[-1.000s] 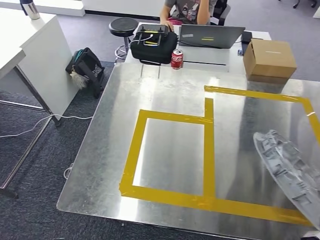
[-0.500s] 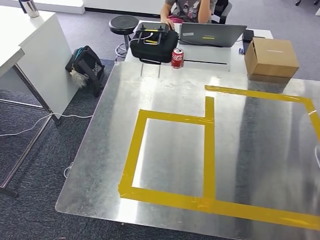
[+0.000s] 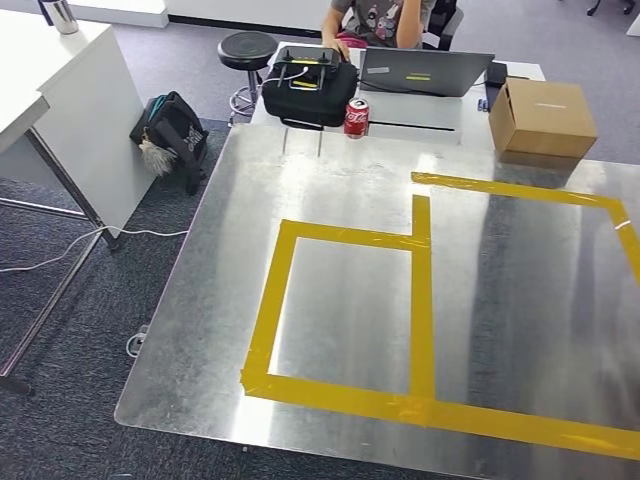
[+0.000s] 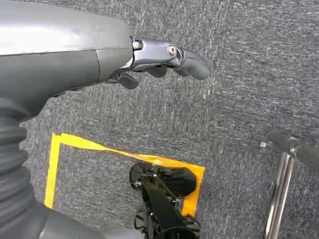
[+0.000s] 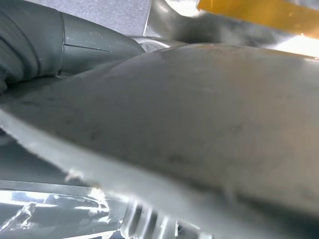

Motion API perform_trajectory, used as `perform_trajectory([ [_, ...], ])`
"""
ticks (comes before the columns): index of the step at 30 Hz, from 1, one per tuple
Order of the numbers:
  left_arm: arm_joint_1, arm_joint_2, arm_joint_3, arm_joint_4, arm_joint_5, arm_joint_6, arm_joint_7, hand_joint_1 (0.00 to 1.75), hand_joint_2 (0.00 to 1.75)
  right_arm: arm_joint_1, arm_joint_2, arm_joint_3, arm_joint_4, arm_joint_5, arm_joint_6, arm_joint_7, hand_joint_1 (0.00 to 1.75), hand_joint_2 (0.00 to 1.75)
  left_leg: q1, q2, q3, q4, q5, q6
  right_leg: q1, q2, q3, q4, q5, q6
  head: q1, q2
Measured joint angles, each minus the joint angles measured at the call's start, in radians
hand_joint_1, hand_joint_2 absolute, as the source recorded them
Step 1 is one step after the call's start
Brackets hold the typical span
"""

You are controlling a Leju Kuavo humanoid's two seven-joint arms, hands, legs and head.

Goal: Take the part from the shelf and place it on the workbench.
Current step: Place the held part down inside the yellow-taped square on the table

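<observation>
My right hand (image 5: 86, 45) carries the part (image 5: 195, 124), a broad grey disc pressed close to its camera; its fingers are hidden, so I cannot tell their spread. It looks stiff, wide and awkward, best held by its rim. My left hand (image 4: 112, 55) hangs over carpet, fingers loosely apart and empty. The worktop (image 3: 355, 290) lies at 12 o'clock.

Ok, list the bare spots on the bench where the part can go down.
The taped square on the bench is bare, and so is the larger outline right of it. The strip left of the tape is free too. The desk behind the far edge is crowded: case, can, box.
</observation>
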Motion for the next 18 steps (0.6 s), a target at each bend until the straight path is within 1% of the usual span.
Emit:
perform_trajectory([
  [6,-0.002,0.003,0.000,0.000,-0.004,-0.003,0.003,0.00,1.75,0.004,-0.026,0.055,0.029,0.068,0.000,0.000,1.75,1.75,0.000,0.001,0.001,0.000,0.000,0.000,0.000,0.002,0.001,-0.001,0.002,0.001,0.000,0.000],
  [11,-0.004,0.004,0.000,0.000,-0.006,-0.004,0.006,0.00,1.75,0.012,-0.041,0.090,0.044,0.090,0.002,0.000,1.75,1.75,0.000,0.003,0.001,0.000,0.000,0.000,0.000,0.004,0.002,-0.002,0.002,0.002,0.000,0.000],
  [15,-0.006,0.007,0.000,0.000,-0.008,-0.007,0.012,0.00,1.75,0.034,-0.051,0.149,0.051,0.107,0.014,0.000,1.75,1.75,0.000,0.007,0.002,0.000,-0.001,0.000,0.000,0.007,0.002,-0.002,0.003,0.001,0.000,0.000],
  [18,-0.008,0.009,0.000,0.000,-0.012,-0.009,0.014,0.00,1.75,0.058,-0.059,0.217,0.057,0.114,0.023,0.010,1.75,1.75,0.001,0.013,0.002,0.000,-0.001,0.000,0.000,0.013,0.002,-0.002,0.004,0.000,0.000,0.000],
])
